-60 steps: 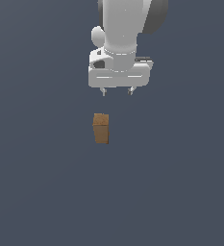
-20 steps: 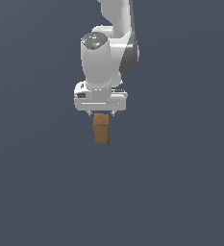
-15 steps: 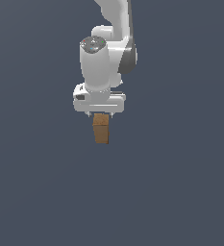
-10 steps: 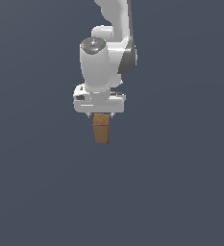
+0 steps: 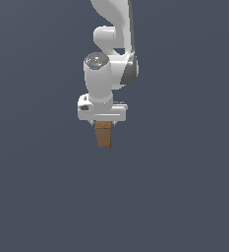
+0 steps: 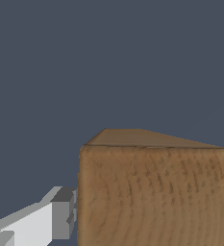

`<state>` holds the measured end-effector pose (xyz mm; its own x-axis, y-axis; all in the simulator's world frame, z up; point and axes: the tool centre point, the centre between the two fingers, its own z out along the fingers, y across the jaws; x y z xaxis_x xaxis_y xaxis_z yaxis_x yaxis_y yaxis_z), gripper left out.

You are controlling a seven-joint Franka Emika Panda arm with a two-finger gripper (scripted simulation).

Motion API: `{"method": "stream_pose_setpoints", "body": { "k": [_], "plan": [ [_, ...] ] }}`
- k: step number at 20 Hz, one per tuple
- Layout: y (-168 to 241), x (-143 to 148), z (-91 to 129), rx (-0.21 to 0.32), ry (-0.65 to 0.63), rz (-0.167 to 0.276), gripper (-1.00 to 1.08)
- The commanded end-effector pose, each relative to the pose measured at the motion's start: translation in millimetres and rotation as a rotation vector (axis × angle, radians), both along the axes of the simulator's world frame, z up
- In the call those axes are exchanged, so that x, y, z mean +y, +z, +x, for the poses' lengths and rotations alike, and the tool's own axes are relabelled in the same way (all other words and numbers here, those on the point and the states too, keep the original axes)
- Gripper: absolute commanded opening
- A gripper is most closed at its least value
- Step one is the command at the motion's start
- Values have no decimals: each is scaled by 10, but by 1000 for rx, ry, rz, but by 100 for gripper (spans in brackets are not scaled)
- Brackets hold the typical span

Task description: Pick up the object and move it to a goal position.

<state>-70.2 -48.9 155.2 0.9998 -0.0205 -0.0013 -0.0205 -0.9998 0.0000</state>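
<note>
The gripper [image 5: 103, 121] is sitting directly over the block [image 5: 103, 134], its white body covering the block's upper end in the exterior view; the block is standing upright near the middle of the plain dark surface [image 5: 185, 197], with nothing else near it; in the wrist view one finger [image 6: 60, 213] is standing just beside the block's [image 6: 153, 192] side with a thin gap showing, and the opposite finger is barely visible at the frame edge, so the jaws are appearing narrowed around the block but whether they are actually pinching it cannot be told; the main risk from here, in my judgement, is a lift beginning before both pads are bearing firmly, which would be leaving the block behind or tipping it (a tall, narrow piece is toppling easily under a one-sided push); a grip taken high on the block could also be letting it swing or slip during the carry; no goal marker is showing in either view; the block's long axis is running vertically, lighter top face pointing up toward the wrist, its broad grained face turned toward the wrist camera.
</note>
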Motion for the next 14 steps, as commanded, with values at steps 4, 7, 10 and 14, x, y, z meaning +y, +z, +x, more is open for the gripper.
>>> {"method": "stream_pose_setpoints", "body": {
  "k": [4,7,10,14],
  "plan": [
    [-122,-2,8,-1,0,0,100],
    [-125,-2,9,-1,0,0,-100],
    [-125,-2,9,-1,0,0,-100],
    [-125,-2,9,-1,0,0,-100]
  ]
}}
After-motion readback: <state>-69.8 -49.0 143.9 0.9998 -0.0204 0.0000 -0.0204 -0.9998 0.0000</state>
